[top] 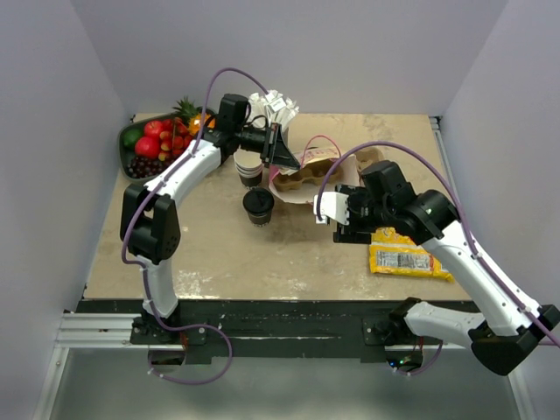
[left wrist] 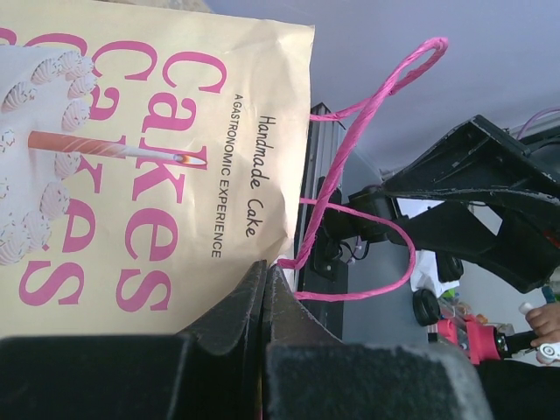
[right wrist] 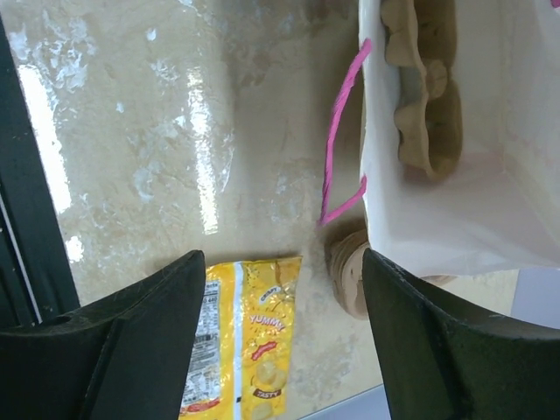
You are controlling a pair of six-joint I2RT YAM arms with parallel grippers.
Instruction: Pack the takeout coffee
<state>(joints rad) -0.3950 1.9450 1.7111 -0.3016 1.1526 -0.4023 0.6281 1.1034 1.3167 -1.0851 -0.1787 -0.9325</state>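
Tan tabletop, lidded coffee cup beside paper bag

The left arm reaches from its base to the far side of the table, elbow bent, and its pincer has the fingers pressed together on the edge of the paper bag. The right arm angles in from the right, wrist high over the table. Its pincer holds nothing, fingers spread wide.
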